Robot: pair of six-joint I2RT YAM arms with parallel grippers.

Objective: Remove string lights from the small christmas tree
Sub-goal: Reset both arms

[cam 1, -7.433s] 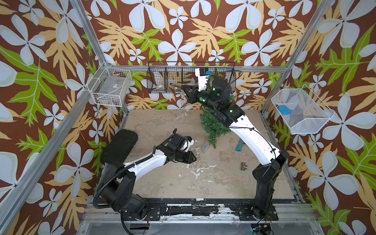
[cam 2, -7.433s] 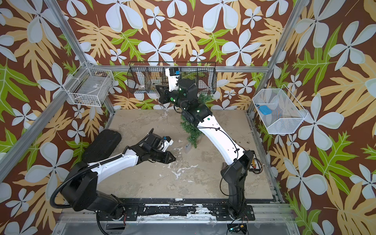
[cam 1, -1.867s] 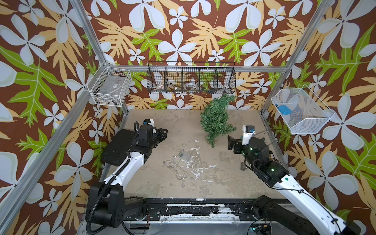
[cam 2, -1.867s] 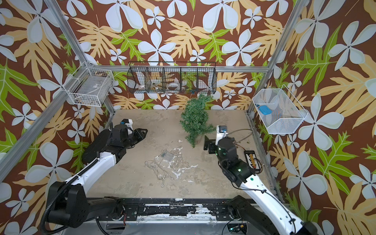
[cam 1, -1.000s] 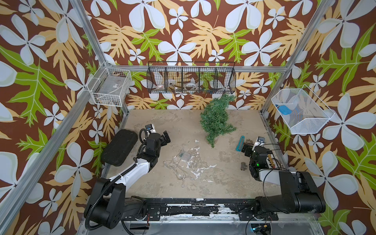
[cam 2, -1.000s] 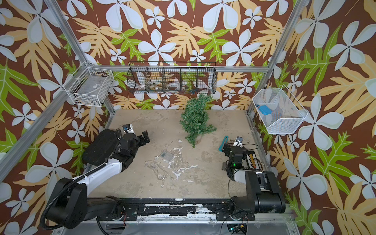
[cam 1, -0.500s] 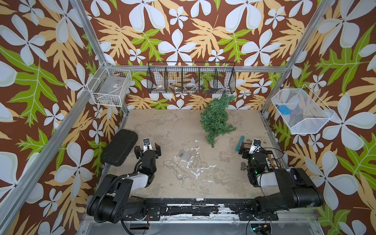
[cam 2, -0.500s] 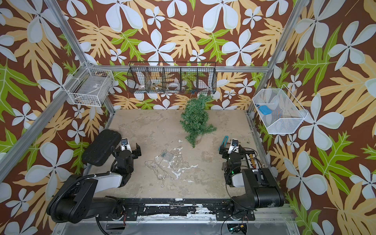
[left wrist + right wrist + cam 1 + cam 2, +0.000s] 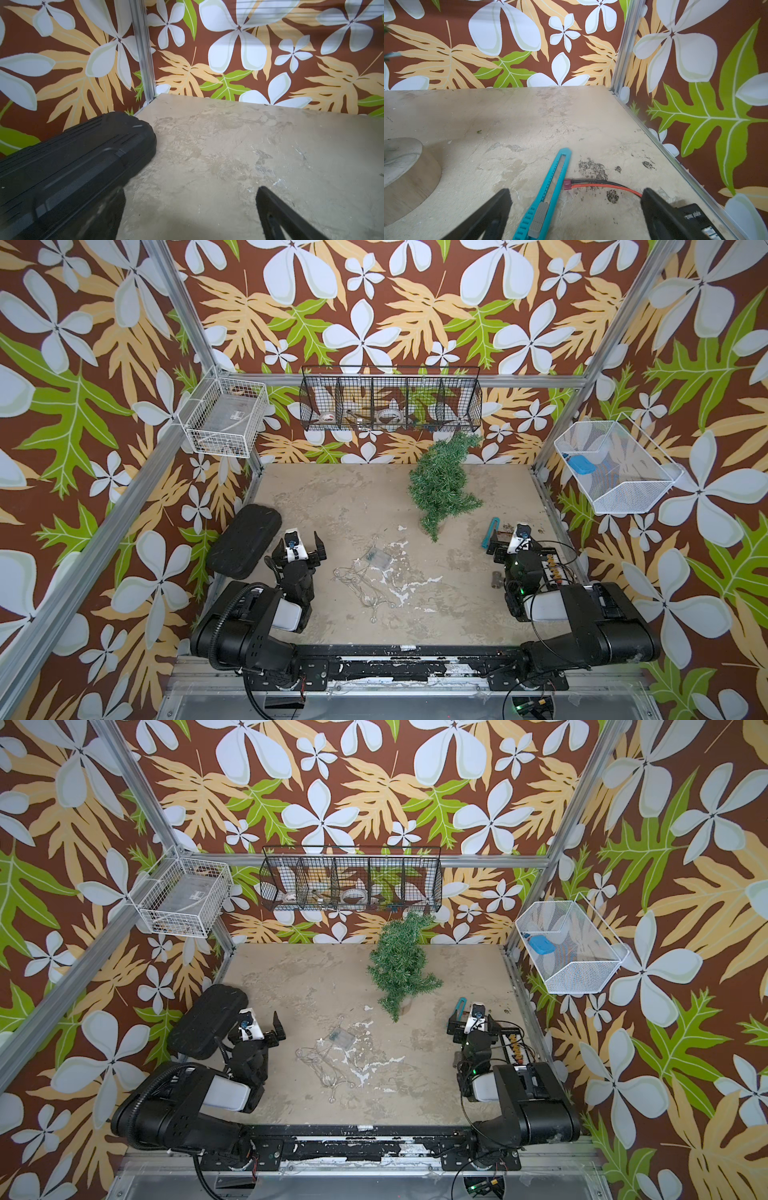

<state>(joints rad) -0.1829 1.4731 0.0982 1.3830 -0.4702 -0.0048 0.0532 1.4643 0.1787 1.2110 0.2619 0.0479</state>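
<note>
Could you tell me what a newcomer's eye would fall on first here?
The loud floral wallpaper, then the small christmas tree standing bare toward the back of the table. The string lights lie heaped before it, and the left gripper and right gripper sit near the front corners, fingers open.

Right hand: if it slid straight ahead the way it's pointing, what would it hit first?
Most likely the back wall. The teal utility knife is lying on the table between the open fingers of the right hand and pointing ahead. The hand would pass above it, and the way looks free up to the back wall.
</note>
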